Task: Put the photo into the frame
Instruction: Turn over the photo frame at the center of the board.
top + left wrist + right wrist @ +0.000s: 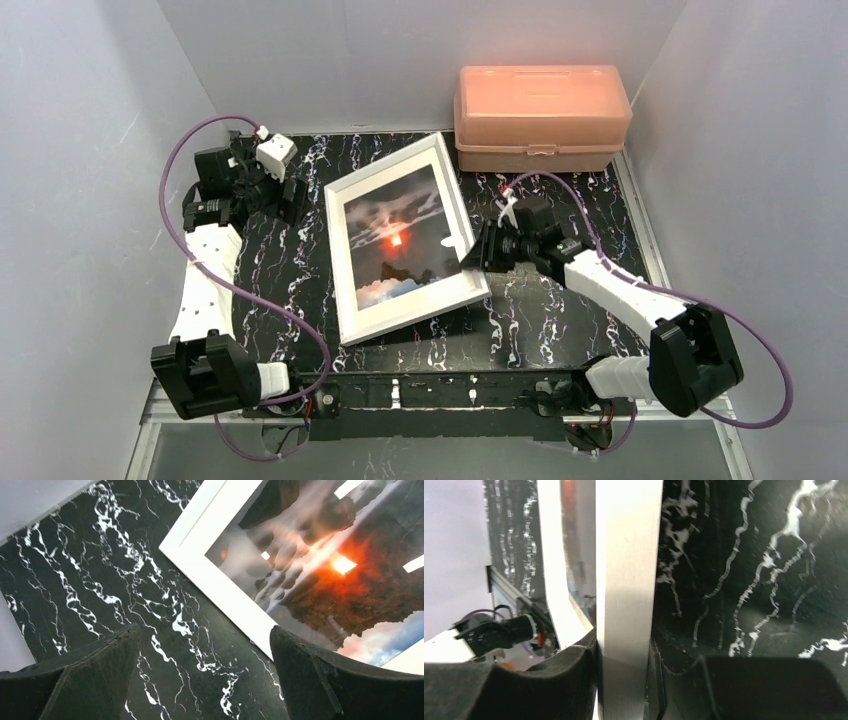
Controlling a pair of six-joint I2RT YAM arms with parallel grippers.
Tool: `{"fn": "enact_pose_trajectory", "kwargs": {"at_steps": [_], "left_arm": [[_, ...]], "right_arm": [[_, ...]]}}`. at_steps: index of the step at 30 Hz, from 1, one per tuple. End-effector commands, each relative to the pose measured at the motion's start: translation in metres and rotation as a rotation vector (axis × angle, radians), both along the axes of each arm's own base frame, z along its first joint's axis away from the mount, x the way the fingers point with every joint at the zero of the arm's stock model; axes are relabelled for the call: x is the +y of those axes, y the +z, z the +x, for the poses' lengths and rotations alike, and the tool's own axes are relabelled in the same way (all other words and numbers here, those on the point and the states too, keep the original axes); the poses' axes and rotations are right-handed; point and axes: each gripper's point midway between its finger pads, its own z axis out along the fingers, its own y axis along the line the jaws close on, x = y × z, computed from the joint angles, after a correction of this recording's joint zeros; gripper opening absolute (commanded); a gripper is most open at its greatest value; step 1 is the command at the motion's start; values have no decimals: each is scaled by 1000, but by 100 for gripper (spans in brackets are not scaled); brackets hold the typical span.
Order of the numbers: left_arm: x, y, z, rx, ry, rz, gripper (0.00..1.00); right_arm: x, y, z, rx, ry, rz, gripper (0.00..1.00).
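Note:
The white frame (344, 262) lies face up on the black marbled table, tilted, with the photo (396, 236) of dark clouds and an orange glow showing behind its pane. My right gripper (476, 250) is shut on the frame's right edge (626, 580), one finger on each side of the white rail. My left gripper (290, 196) is open and empty just left of the frame's far left corner. In the left wrist view the frame's white edge (210, 565) and the photo (330, 575) lie ahead and right of the open fingers (95, 670).
A pink plastic box (541, 118) stands shut at the back right, just right of the frame's far corner. Grey walls close in the left, right and back. The table's front edge (440, 384) runs between the arm bases.

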Motion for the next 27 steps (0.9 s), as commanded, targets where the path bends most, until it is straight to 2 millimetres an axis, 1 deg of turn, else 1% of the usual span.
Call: {"fn": "enact_pose_trajectory", "kwargs": {"at_steps": [1, 3, 5, 10, 11, 13, 15, 17, 18, 21, 22, 23, 24, 27], "left_arm": [[4, -29, -15, 101, -9, 17, 98], [5, -39, -18, 135, -8, 14, 99], [6, -47, -20, 155, -4, 8, 98], [6, -57, -20, 171, 14, -22, 99], [5, -57, -20, 173, 15, -28, 99], [5, -60, -19, 181, 18, -36, 99], [5, -63, -18, 195, 25, -42, 99], [5, -66, -17, 209, 33, -50, 98], [5, -67, -17, 215, 37, -55, 98], [3, -70, -17, 229, 48, -80, 98], [3, -70, -16, 231, 54, -88, 98], [3, -70, -15, 230, 63, -96, 98], [3, -70, -14, 230, 70, -105, 99], [0, -73, -12, 245, 89, -147, 99]], "right_arm": [[-3, 2, 20, -209, -67, 62, 3], [-11, -18, 16, -203, -72, 16, 4], [-14, -32, 11, -201, -56, 6, 8], [-29, -70, 2, -178, -69, -72, 11], [-32, -75, 2, -179, -81, -85, 14], [-37, -85, 1, -178, -102, -98, 27], [-43, -94, -1, -167, -128, -114, 34], [-47, -100, -2, -153, -153, -134, 50], [-50, -102, -1, -149, -164, -147, 57], [-57, -99, 4, -164, -195, -184, 73], [-60, -96, 6, -175, -202, -197, 83], [-62, -93, 9, -183, -210, -213, 95], [-64, -90, 12, -192, -218, -233, 98], [-81, -78, 26, -232, -275, -325, 99]]}}
